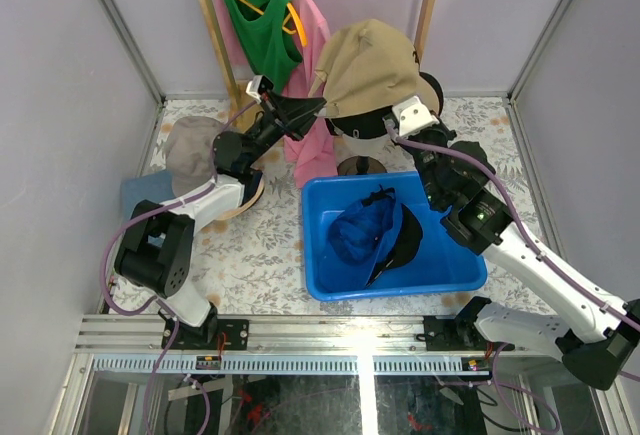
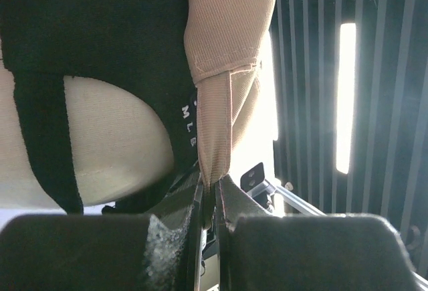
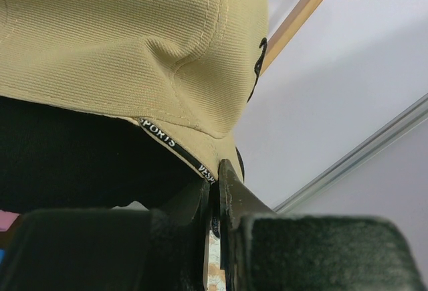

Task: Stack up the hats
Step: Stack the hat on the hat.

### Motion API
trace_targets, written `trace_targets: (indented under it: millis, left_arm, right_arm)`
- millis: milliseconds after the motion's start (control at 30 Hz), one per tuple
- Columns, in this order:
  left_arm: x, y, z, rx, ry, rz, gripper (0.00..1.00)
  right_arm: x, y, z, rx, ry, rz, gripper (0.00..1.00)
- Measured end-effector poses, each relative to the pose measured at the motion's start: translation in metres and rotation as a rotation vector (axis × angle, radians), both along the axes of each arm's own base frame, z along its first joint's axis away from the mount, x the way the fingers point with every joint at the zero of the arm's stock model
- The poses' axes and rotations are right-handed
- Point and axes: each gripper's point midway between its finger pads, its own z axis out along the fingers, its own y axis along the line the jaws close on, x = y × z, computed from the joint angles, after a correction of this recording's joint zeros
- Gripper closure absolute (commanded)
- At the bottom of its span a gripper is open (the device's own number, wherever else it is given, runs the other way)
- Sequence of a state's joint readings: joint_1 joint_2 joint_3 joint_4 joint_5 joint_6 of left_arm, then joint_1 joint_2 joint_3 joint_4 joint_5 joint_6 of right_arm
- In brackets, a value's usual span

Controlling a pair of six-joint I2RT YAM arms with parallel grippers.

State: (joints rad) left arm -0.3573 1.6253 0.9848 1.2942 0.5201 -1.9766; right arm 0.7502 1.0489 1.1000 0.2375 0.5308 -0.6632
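Observation:
A khaki baseball cap (image 1: 365,67) sits on top of a black hat (image 1: 360,120) at the back middle of the table. My left gripper (image 1: 320,106) is shut on the cap's left edge. In the left wrist view its jaws pinch a khaki fabric strip (image 2: 214,130) beside the black hat (image 2: 100,23). My right gripper (image 1: 391,123) is shut on the cap's right rim (image 3: 221,154). A blue cap (image 1: 360,230) with a black brim lies in the blue bin (image 1: 320,245). A grey-taupe bucket hat (image 1: 193,150) rests on a beige brim (image 1: 250,195) at the left.
Green (image 1: 262,15) and pink (image 1: 310,145) shirts hang from a wooden rack (image 1: 213,25) behind the left arm. A round black stand base (image 1: 362,166) sits just behind the bin. Grey walls enclose the table on three sides.

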Motion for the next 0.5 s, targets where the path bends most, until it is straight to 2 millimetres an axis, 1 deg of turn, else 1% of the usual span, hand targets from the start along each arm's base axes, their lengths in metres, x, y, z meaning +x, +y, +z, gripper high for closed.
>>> trace_targets:
  millis: [167, 333, 367, 433, 500]
  left_arm:
    - [-0.003, 0.000, -0.003, 0.001, -0.008, -0.004, 1.00]
    - [-0.002, -0.001, -0.010, 0.002, -0.020, -0.012, 1.00]
    - [-0.002, -0.002, -0.011, 0.003, -0.020, -0.013, 1.00]
    - [0.000, -0.003, -0.015, 0.004, -0.023, -0.016, 1.00]
    - [0.000, -0.002, -0.016, 0.008, -0.033, -0.020, 1.00]
  right_arm:
    - [-0.004, 0.001, -0.005, 0.018, 0.005, 0.012, 0.99]
    - [-0.007, 0.001, -0.013, 0.029, 0.016, 0.017, 0.90]
    - [-0.007, 0.001, -0.015, 0.033, 0.020, 0.017, 0.86]
    - [-0.007, 0.000, -0.020, 0.040, 0.031, 0.011, 0.80]
    - [-0.008, -0.004, -0.029, 0.043, 0.058, -0.005, 0.70]
